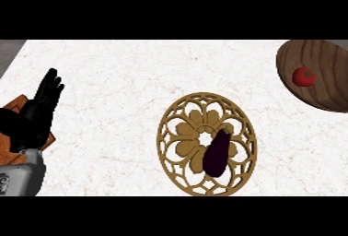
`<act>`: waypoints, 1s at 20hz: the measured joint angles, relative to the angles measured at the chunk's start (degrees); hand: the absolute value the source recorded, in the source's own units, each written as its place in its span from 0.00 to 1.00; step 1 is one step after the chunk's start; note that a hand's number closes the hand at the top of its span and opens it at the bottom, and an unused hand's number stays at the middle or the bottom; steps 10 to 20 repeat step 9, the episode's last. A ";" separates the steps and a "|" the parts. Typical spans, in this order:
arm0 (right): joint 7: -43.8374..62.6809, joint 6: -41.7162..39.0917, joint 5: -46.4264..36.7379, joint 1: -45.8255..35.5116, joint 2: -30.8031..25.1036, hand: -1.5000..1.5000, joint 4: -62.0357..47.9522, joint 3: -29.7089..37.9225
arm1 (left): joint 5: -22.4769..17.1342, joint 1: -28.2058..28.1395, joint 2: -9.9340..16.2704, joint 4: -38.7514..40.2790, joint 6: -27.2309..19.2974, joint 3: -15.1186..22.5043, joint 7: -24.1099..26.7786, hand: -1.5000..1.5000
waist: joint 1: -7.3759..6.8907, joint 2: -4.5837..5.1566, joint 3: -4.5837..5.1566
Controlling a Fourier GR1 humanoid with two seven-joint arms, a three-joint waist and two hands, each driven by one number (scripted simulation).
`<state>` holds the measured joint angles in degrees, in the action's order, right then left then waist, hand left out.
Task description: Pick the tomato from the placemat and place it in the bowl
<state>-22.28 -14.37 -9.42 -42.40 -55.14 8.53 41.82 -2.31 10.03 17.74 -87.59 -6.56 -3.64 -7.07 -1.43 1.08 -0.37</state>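
Observation:
A small red tomato lies inside the dark wooden bowl at the counter's far right, partly cut off by the view's edge. Near the middle lies the round golden openwork placemat, and a dark purple eggplant rests on its right half. My left hand stands at the left edge with its fingers straight and pointing up, holding nothing, well away from the placemat and the bowl. My right hand does not show in the head view.
The white marbled counter spreads between my left hand and the placemat. A brown wooden thing sits under my left forearm at the left edge. Beyond the counter's far left corner lies grey floor.

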 measured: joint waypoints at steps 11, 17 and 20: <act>-3.93 -14.18 5.30 8.39 -4.60 0.00 -1.03 4.52 | 0.34 -1.25 -0.25 -0.77 0.36 -0.13 0.27 0.50 | 0.03 -0.23 -0.04; -3.93 -14.18 5.30 8.39 -4.60 0.00 -1.03 4.52 | 0.34 -1.25 -0.25 -0.77 0.36 -0.13 0.27 0.50 | 0.03 -0.23 -0.04; -3.93 -14.18 5.30 8.39 -4.60 0.00 -1.03 4.52 | 0.34 -1.25 -0.25 -0.77 0.36 -0.13 0.27 0.50 | 0.03 -0.23 -0.04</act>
